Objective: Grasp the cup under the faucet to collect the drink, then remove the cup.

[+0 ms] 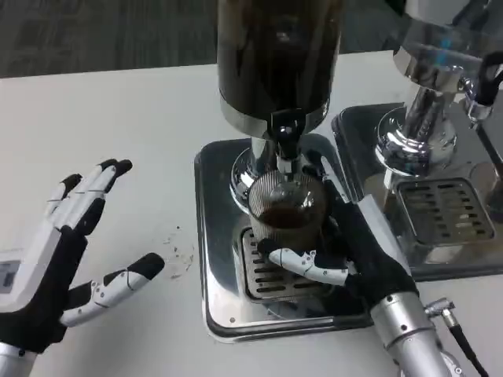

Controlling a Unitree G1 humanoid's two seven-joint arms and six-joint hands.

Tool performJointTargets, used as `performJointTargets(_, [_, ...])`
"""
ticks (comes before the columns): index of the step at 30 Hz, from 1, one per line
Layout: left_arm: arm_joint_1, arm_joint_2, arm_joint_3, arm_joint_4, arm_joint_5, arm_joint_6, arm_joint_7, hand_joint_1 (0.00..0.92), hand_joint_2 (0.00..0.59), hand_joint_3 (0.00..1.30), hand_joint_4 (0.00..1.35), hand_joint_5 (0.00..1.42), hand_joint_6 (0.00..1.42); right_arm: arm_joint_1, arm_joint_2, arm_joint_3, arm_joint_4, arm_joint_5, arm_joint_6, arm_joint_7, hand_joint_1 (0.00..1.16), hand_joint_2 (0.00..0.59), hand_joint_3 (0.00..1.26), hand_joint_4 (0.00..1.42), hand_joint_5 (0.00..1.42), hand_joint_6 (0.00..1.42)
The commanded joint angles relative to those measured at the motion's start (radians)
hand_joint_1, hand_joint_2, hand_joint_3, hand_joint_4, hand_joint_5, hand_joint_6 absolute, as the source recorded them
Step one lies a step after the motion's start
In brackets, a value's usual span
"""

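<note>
A clear ribbed cup (286,206) stands on the drip grate (263,276) right under the black faucet (284,141) of the dark drink dispenser (279,59). Brown liquid fills its lower part. My right hand (357,251) wraps around the cup from the right, thumb across its base in front, the other fingers behind it. My left hand (67,243) hovers over the white table at the left, fingers spread and holding nothing.
The dispenser stands on a shiny steel tray (216,314). A second dispenser (440,71) with its own grate (444,208) stands close at the right. Small brown drips (179,251) mark the table left of the tray.
</note>
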Motion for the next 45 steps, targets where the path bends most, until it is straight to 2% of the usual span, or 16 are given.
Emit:
performJointTargets(1, [0.011,0.003,-0.004,-0.010,-0.007,0.006,0.015,0.000,0.153,0.12,0.00,0.16,0.04,0.012,0.013,0.017,0.040,0.007,0.015,0.029,0.80,0.174,0.01,0.16,0.16,0.27])
performJointTargets(13, [0.017,-0.001,-0.001,-0.020,-0.013,0.010,0.014,0.000,0.155,0.14,0.00,0.17,0.04,0.005,0.022,0.013,0.053,0.010,0.024,0.020,0.86,0.184,0.30,0.41,0.32,0.38])
performJointTargets(17, [0.021,-0.001,-0.002,-0.026,-0.011,0.013,0.015,0.000,0.155,0.14,0.00,0.17,0.04,0.008,0.030,0.005,0.055,-0.004,0.014,-0.029,0.94,0.193,0.40,0.50,0.42,0.46])
performJointTargets(20, [0.023,-0.001,-0.002,-0.033,-0.007,0.020,0.015,0.000,0.154,0.14,0.00,0.17,0.04,0.011,0.031,0.004,0.046,-0.032,0.014,-0.082,0.98,0.178,0.46,0.55,0.48,0.51])
performJointTargets(23, [0.024,0.000,-0.002,-0.034,-0.012,0.021,0.013,0.000,0.153,0.15,0.00,0.17,0.04,0.007,0.039,-0.006,0.059,-0.024,-0.001,-0.107,0.99,0.172,0.51,0.56,0.51,0.54])
performJointTargets(38, [0.022,-0.001,-0.008,-0.031,-0.018,0.019,0.004,0.000,0.152,0.15,0.01,0.18,0.04,0.023,0.042,-0.012,0.041,-0.074,-0.056,-0.223,1.04,0.108,0.60,0.66,0.65,0.66])
performJointTargets(45, [0.013,0.001,-0.014,-0.021,-0.018,0.014,-0.001,0.000,0.152,0.15,0.01,0.18,0.04,0.035,0.042,-0.016,0.017,-0.096,-0.062,-0.257,1.04,0.105,0.62,0.69,0.69,0.70])
